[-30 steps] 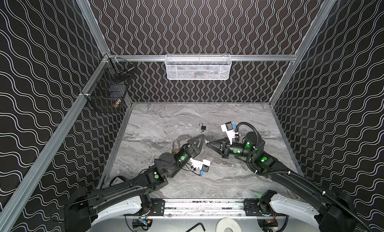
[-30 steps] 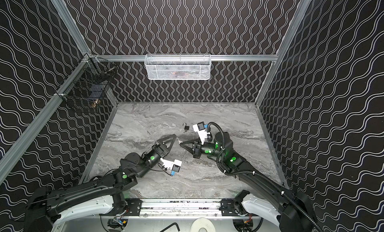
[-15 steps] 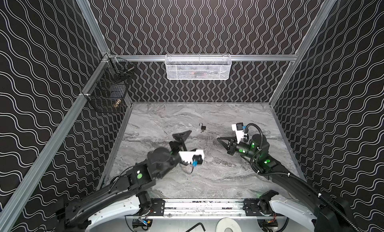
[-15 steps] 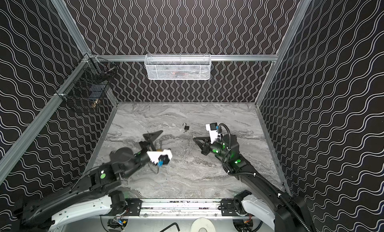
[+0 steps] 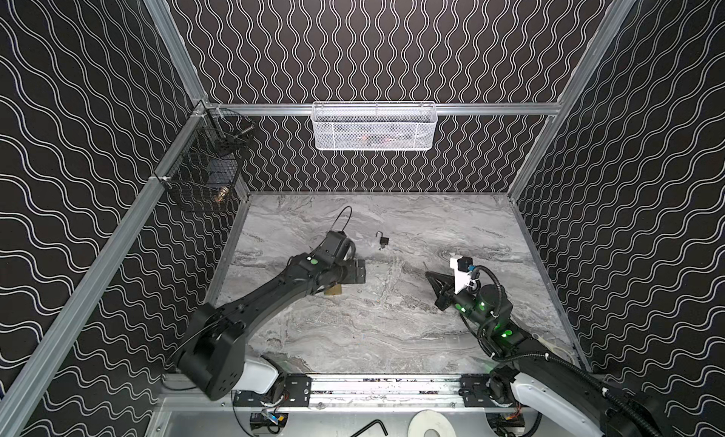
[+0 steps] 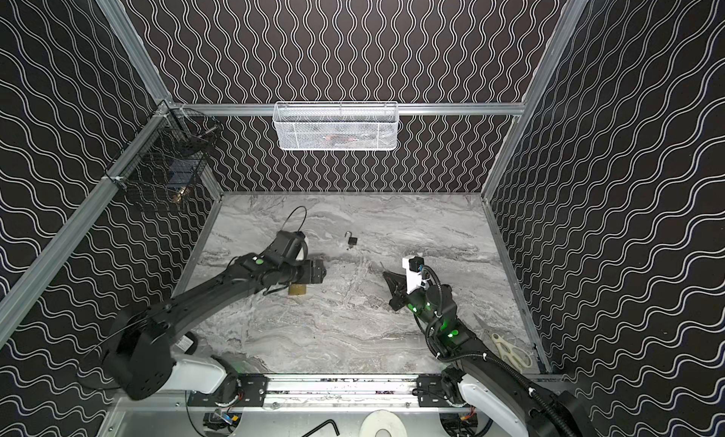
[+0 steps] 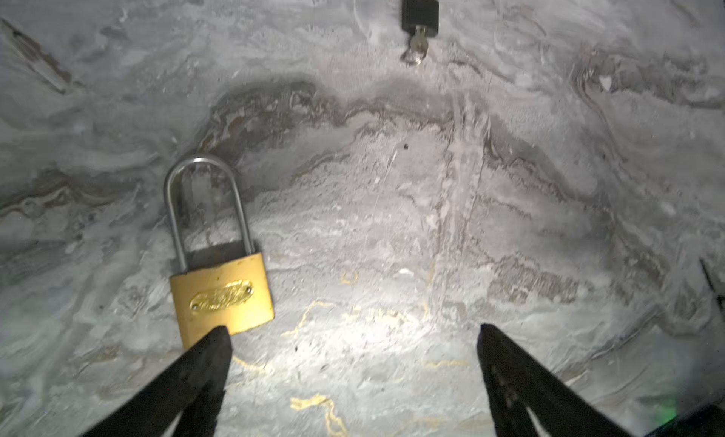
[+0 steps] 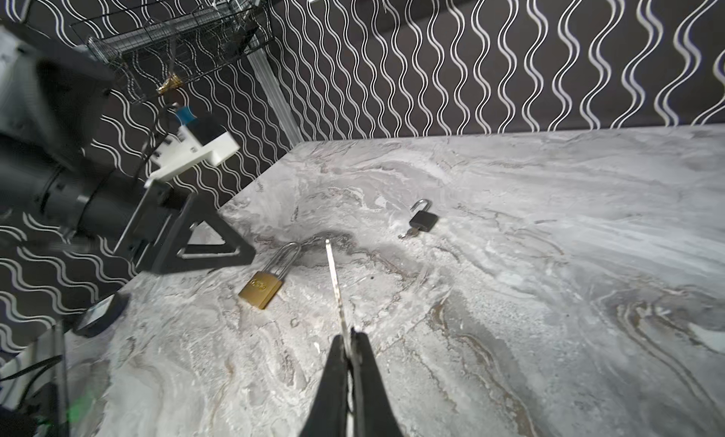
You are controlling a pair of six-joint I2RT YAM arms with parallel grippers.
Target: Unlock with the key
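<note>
Padlock [image 7: 221,294] of brass lies flat on the counter [image 5: 392,329], left of the middle, with its steel shackle pushed home. The left end effector [image 7: 353,333] hangs just over it with its jaws spread wide and nothing between them. In the left wrist view one fingertip [image 7: 212,348] covers the padlock's bottom corner (whether it touches cannot be told). In both top views the left arm hides most of the padlock, leaving only a brass edge in sight. The right end effector [image 8: 347,337] is well apart to the right, above the counter. It is clamped tight on the key [image 8: 335,286], whose thin blade sticks out ahead of the tips and points toward the back of the counter. Farther back, near the counter's middle, lies a small black lock [image 8: 423,220] with its shackle swung open and a second key [image 7: 418,47] in its keyhole. Scissors [image 6: 510,352] lie at the front right corner.
</note>
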